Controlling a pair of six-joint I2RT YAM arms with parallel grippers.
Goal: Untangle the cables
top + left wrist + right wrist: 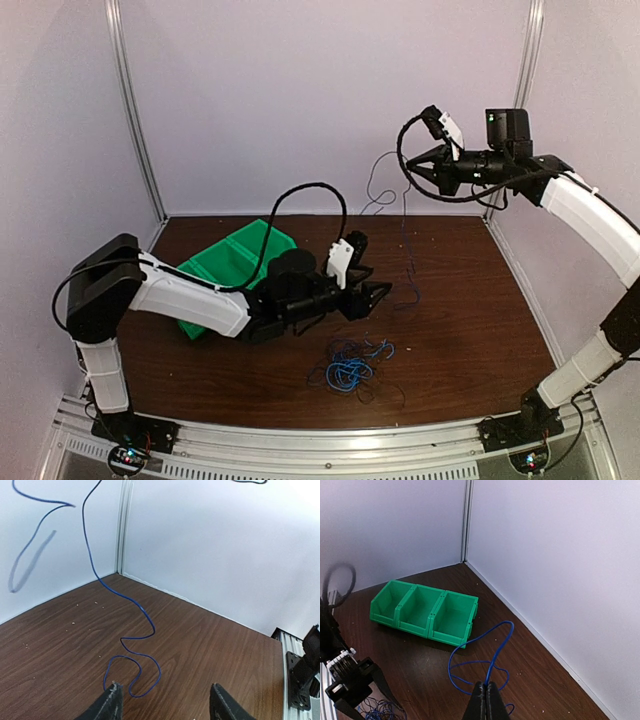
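Lying nearest the arm bases, a tangle of blue cables [350, 365] rests on the table [470, 320]. Just behind it, the left gripper [166, 700] hangs low, jaws spread and empty. Farther back and high up, the right gripper [486, 695] pinches one blue cable [492, 667], which trails down to the tabletop. The green bins [235, 255] stand far left.

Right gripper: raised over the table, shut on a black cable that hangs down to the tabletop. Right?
Not quite. The right gripper is shut on a blue cable, not a black one; the right wrist view shows the colour clearly. The rest stands: the gripper is raised, and the cable hangs from it down to the table.
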